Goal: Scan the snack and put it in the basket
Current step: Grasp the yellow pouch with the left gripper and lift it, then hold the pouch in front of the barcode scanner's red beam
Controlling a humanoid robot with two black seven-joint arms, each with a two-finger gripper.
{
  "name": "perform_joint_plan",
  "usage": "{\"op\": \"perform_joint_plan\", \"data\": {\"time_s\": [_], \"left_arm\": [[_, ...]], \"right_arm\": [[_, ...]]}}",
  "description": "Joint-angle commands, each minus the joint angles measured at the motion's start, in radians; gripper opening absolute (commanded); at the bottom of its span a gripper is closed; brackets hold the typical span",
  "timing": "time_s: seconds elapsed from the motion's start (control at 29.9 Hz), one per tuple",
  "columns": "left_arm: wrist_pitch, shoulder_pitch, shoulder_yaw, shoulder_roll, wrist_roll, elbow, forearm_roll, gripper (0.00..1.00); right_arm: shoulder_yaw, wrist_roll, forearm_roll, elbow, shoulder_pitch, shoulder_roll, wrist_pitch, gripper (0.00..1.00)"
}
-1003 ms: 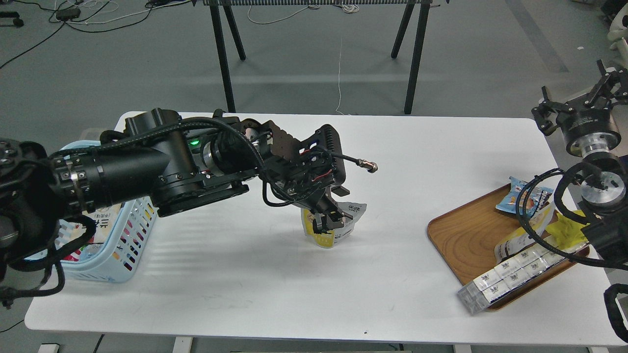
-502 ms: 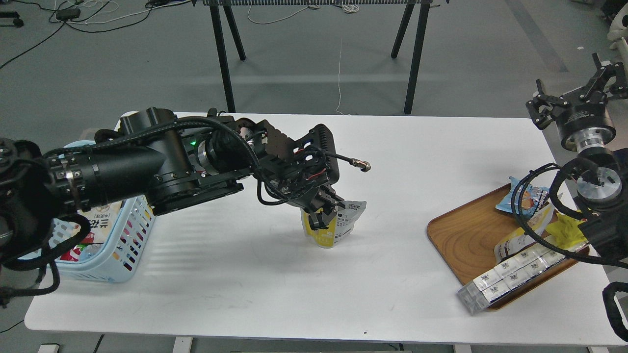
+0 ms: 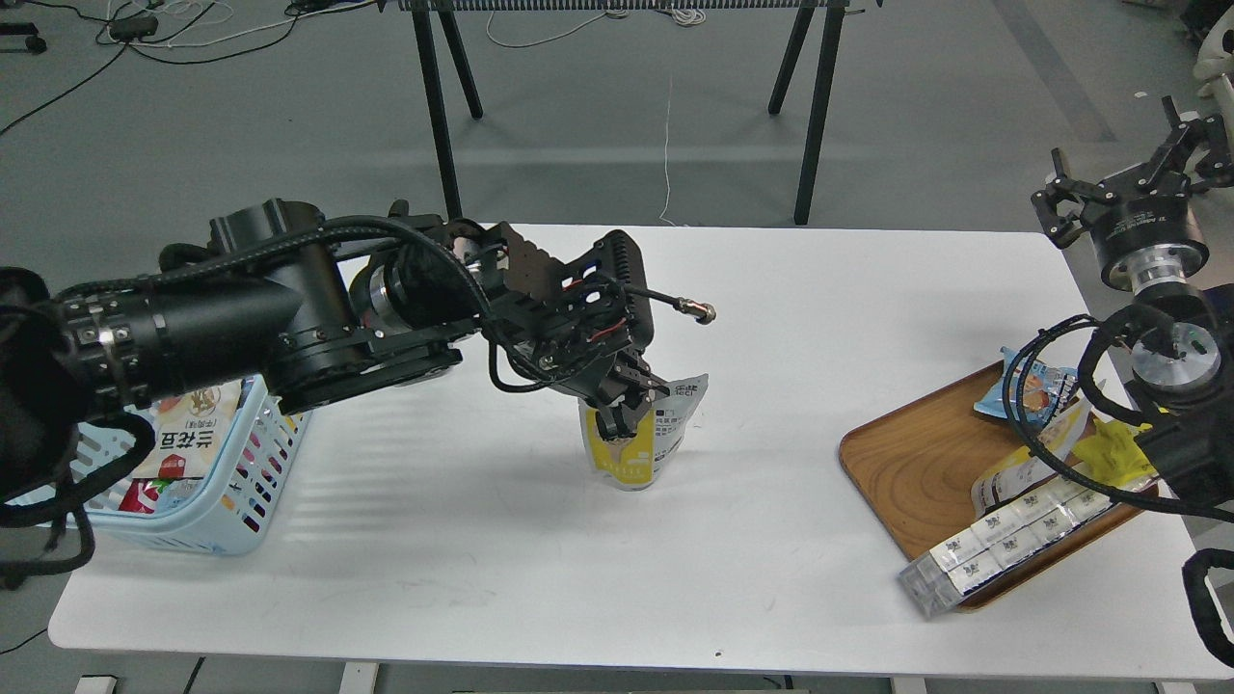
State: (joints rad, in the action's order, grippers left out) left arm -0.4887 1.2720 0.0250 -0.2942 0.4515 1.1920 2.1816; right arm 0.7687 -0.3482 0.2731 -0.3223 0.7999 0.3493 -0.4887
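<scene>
Apparently left gripper (image 3: 622,414) around snack (image 3: 644,436).

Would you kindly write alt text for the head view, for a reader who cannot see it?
The left gripper grips the top of a yellow-and-white snack pouch at the middle of a white table. A light blue basket holding packets sits at the table's left edge; a wooden tray of snacks sits at right, with the right gripper raised beyond it, holding nothing.

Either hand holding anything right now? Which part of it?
Left hand grips the small yellow-and-white stand-up pouch by its upper left edge. Right hand is open, holding nothing.
</scene>
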Motion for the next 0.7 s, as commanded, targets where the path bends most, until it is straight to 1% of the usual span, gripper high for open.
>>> {"op": "perform_joint_plan", "data": {"time_s": [0.0, 0.23, 0.33, 0.47, 0.54, 0.67], "left_arm": [[0.0, 0.006, -0.016, -0.058, 0.003, 0.053, 0.0, 0.0], [0.0, 0.004, -0.046, -0.25, 0.01, 0.201, 0.0, 0.0], [0.0, 0.003, -0.046, -0.336, 0.016, 0.241, 0.0, 0.0], [0.004, -0.003, -0.04, -0.46, 0.037, 0.244, 0.0, 0.0], [0.035, -0.006, -0.04, -0.514, 0.037, 0.244, 0.0, 0.0], [0.058, -0.013, -0.033, -0.56, 0.037, 0.242, 0.0, 0.0]], "right_arm": [[0.0, 0.0, 0.0, 0.0, 0.001, 0.002, 0.0, 1.0], [-0.002, 0.0, 0.0, 0.0, 0.009, 0.002, 0.0, 1.0], [-0.003, 0.0, 0.0, 0.002, 0.021, 0.002, 0.0, 1.0], [-0.003, 0.0, 0.0, 0.0, 0.028, 0.002, 0.0, 1.0], [-0.003, 0.0, 0.0, 0.0, 0.028, 0.002, 0.0, 1.0], [-0.002, 0.0, -0.002, 0.0, 0.028, 0.002, 0.0, 1.0]]}}
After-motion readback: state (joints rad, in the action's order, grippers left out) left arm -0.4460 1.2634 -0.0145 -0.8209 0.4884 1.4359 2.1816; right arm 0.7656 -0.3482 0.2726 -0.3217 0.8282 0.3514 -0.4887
